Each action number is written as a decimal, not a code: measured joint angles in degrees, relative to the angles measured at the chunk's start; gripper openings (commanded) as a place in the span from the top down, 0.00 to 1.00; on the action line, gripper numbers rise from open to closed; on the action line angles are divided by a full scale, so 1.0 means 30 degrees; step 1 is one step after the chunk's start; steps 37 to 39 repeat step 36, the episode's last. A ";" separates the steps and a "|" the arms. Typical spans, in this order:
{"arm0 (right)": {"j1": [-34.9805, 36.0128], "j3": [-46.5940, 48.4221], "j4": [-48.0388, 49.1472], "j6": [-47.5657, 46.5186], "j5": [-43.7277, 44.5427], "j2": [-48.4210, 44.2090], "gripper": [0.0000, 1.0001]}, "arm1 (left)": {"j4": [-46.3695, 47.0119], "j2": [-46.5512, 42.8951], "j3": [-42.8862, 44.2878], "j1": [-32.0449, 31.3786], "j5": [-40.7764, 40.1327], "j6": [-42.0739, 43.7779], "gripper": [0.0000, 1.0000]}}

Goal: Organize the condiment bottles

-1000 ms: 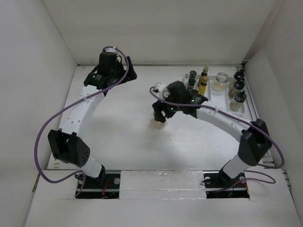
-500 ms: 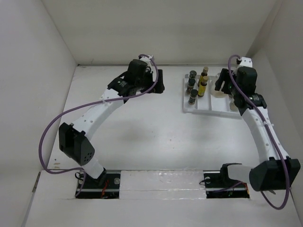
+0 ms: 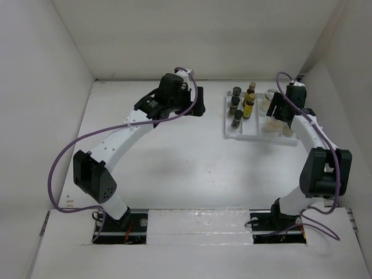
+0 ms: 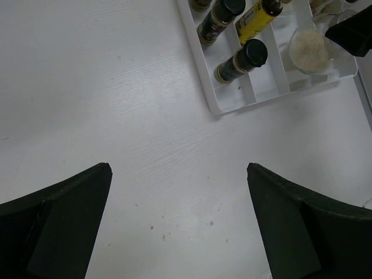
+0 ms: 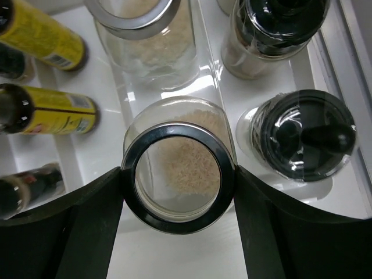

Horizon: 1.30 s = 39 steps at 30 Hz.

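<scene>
Your right claw [image 5: 178, 174] has carried the black-rimmed jar [image 5: 177, 157] from mid-bench into the white tray [image 5: 325, 195], upper right of the top view, and grips it there. I judge release comes next. Your left claw [image 4: 179, 168] has spread wide, empty, above the bench [image 4: 116, 87].
</scene>
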 measured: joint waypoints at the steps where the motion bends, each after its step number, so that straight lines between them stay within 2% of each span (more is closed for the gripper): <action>1: -0.0087 0.0044 0.0211 -0.0029 0.0007 0.0459 0.48 | 0.0022 0.0000 0.0000 0.0000 -0.0007 0.0007 0.00; 4: -0.0204 0.0240 0.0510 -0.0168 0.0000 0.1931 0.43 | 0.0051 0.0000 0.0000 0.0000 0.0000 0.0000 0.00; 6: -0.0204 0.0568 0.1042 -0.0386 0.0036 0.2448 0.33 | 0.0044 0.0000 -0.0007 0.0000 -0.0015 -0.0015 0.00; 7: -0.0204 0.0670 0.1100 -0.0423 0.0015 0.2594 0.22 | 0.0051 0.0000 -0.0007 0.0000 -0.0022 -0.0015 0.00; 9: -0.0197 0.0903 0.1195 -0.0495 -0.0080 0.2871 0.06 | 0.0058 -0.0007 -0.0022 0.0000 -0.0029 -0.0022 0.00; 11: -0.0197 0.1144 0.1129 -0.0605 -0.0138 0.2987 0.00 | 0.0058 -0.0007 -0.0029 0.0000 -0.0036 -0.0022 0.00; 15: -0.0058 0.1749 0.0699 -0.0576 -0.0117 0.2601 0.00 | 0.0058 -0.0240 -0.0066 0.0000 -0.0372 -0.0029 0.00; 19: 0.0823 0.2098 -0.0350 -0.0532 0.0160 0.0452 0.00 | 0.0066 -0.1188 -0.0066 0.0000 -0.1231 -0.0124 0.00; 28: 0.6324 0.1872 -0.0393 -0.0619 -0.0940 -0.9865 0.00 | 0.0619 -0.4816 -0.0058 0.0852 -0.3133 -0.1173 0.00; 31: 0.7592 0.1865 -0.0138 -0.0612 -0.1166 -1.2160 0.00 | 0.0933 -0.5814 -0.0160 0.0896 -0.3825 -0.1712 0.00; 36: 0.9420 0.1100 -0.0459 -0.0597 -0.0852 -1.3777 0.00 | 0.1967 -0.8182 -0.2463 0.0896 -0.4313 -0.2470 0.00; 39: 0.9420 0.1100 -0.0459 -0.0597 -0.0852 -1.3777 0.00 | 0.1967 -0.8182 -0.2463 0.0896 -0.4313 -0.2470 0.00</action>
